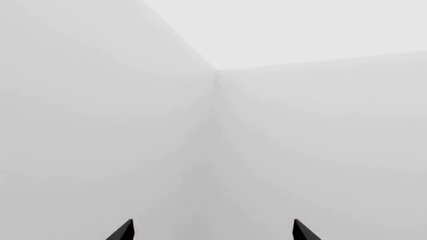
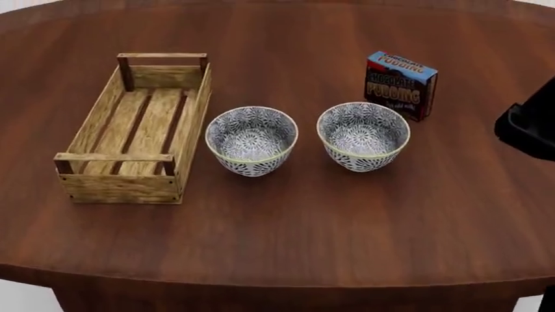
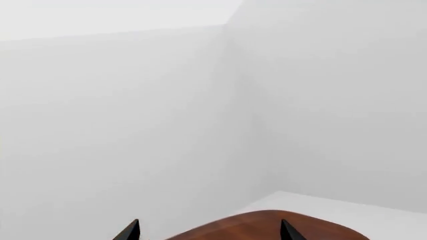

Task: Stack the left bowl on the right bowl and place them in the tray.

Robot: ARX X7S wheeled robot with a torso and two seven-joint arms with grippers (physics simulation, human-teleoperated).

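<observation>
Two patterned blue-and-white bowls stand side by side on the brown table: the left bowl point(image 2: 251, 139) and the right bowl point(image 2: 363, 135), a small gap between them. The tray point(image 2: 135, 130), a long light-wood crate with a slatted bottom, is just left of the left bowl and holds nothing. My left gripper point(image 1: 212, 231) is open and empty, pointing at blank white walls; it does not show in the head view. My right gripper point(image 3: 208, 231) is open and empty, with the table's edge below its tips. A dark part of the right arm point(image 2: 529, 127) shows at the head view's right edge.
A chocolate pudding box point(image 2: 401, 85) stands upright behind and to the right of the right bowl. The round wooden table point(image 2: 286, 227) has its front edge near the bottom of the head view. White walls and floor surround it.
</observation>
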